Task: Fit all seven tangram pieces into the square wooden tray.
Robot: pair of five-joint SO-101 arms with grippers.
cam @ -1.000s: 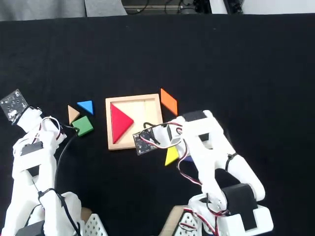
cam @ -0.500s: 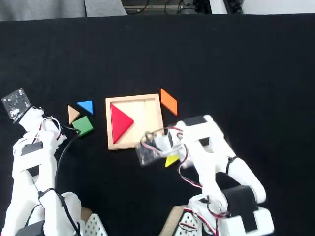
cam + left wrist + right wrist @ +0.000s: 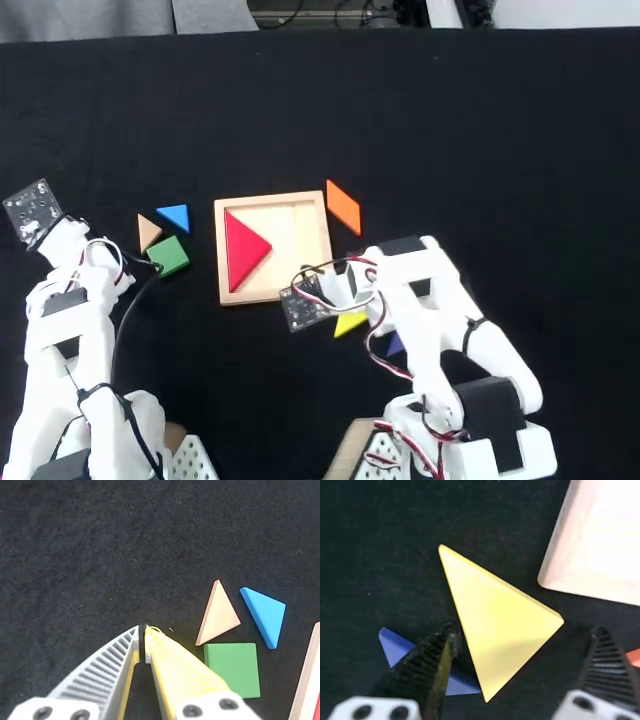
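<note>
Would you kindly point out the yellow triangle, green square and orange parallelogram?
yellow wooden triangle (image 3: 497,630), right wrist view, face centre.
green wooden square (image 3: 232,669), left wrist view, face centre.
orange wooden parallelogram (image 3: 343,207), high view, middle.

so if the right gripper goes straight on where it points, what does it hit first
Probably the yellow triangle, lying between the open fingers of the right gripper. One finger might catch the dark blue piece beside it first; depth is unclear.

saw a red triangle (image 3: 243,247), an orange parallelogram (image 3: 343,206), a yellow triangle (image 3: 495,630), a dark blue piece (image 3: 394,644), a green square (image 3: 232,669), a light blue triangle (image 3: 265,614) and a tan triangle (image 3: 218,614). found the tray (image 3: 300,215) pale wood and the cloth (image 3: 500,150) plain black.
</note>
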